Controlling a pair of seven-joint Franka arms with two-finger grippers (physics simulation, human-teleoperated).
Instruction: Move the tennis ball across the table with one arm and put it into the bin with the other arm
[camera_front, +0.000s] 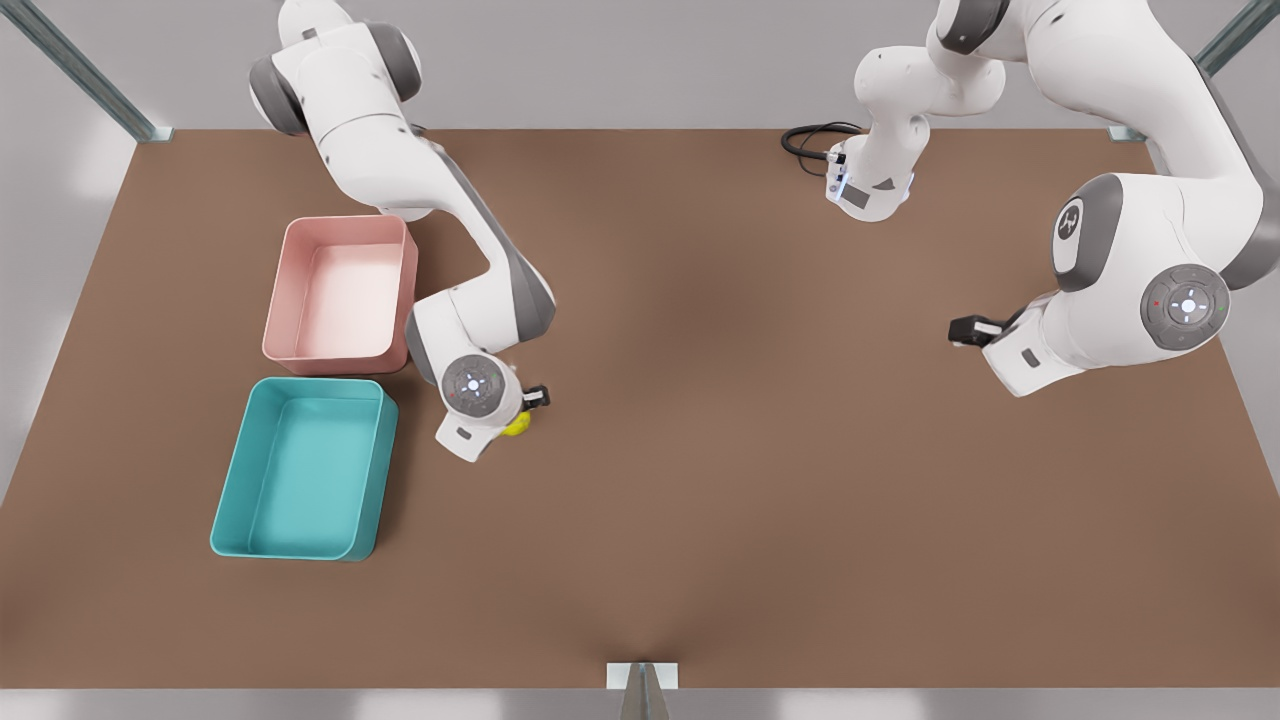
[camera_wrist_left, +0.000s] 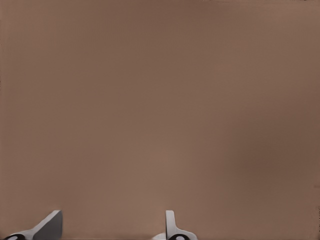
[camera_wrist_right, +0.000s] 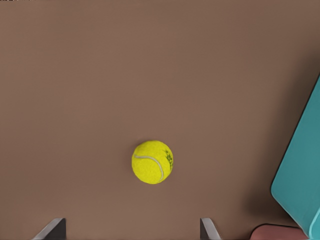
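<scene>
Teal bin (camera_front: 300, 470) nearest, pink bin (camera_front: 340, 290) behind it. Right hand (camera_wrist_right: 132, 231) hovers over the tennis ball (camera_front: 518, 425) on the tabletop (camera_front: 750, 480) beside the bins, fingers spread, empty. Left hand (camera_front: 965, 330) waits well apart, open, empty.

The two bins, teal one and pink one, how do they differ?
The teal bin looks larger than the pink bin. In the front view, teal sits nearer the table's bottom edge and pink farther up. The tennis ball lies level with the teal bin's top end. Both are open, rectangular and empty.
</scene>
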